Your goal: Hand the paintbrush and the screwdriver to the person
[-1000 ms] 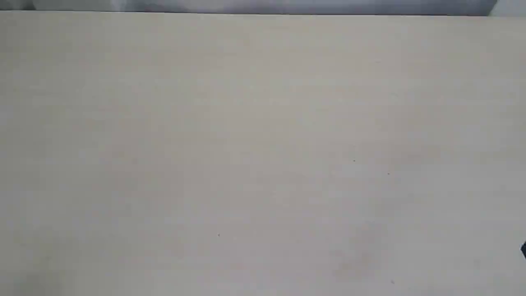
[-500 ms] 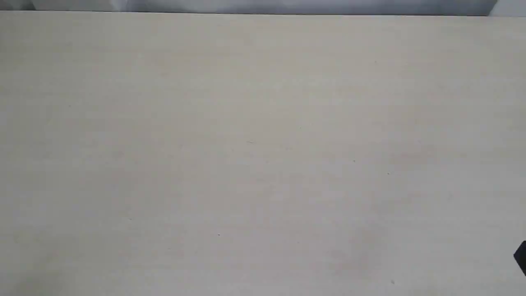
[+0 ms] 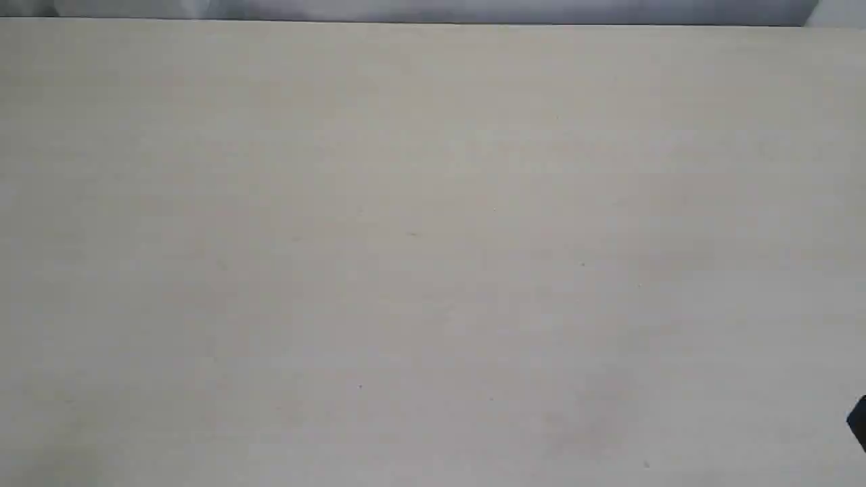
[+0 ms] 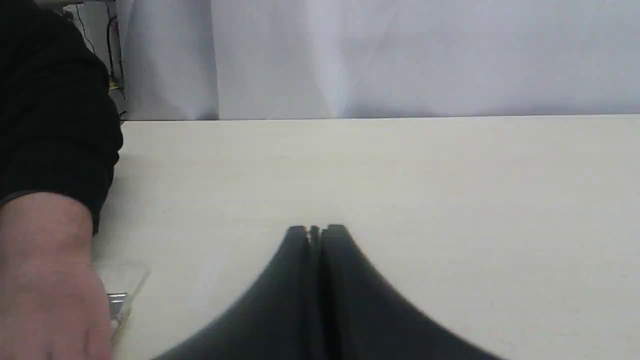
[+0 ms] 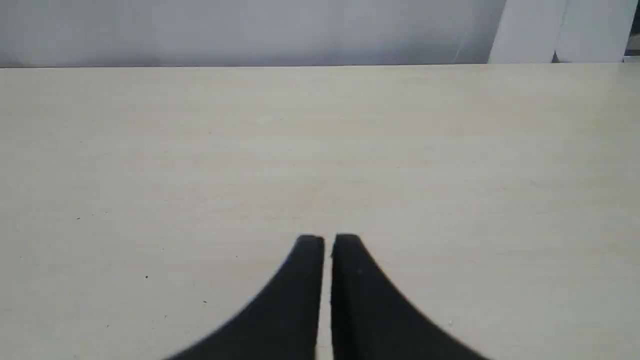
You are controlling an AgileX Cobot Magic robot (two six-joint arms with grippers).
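Note:
In the left wrist view my left gripper is shut with nothing in it, well above the pale table. Beside it is the person, a bare hand with a dark sleeve cuff. A silver metal piece with a pale end, which looks like the paintbrush, pokes out from behind that hand; most of it is hidden. My right gripper is shut and empty over bare table. In the exterior view only a black tip of it shows at the right edge. The screwdriver is out of view.
The table's far edge runs along a grey-white backdrop. Cables hang behind the person's sleeve. A white panel stands past the table's far corner in the right wrist view.
The black tip at the exterior view's right edge has come slightly farther into the picture than a second ago. Nothing else has moved on the table.

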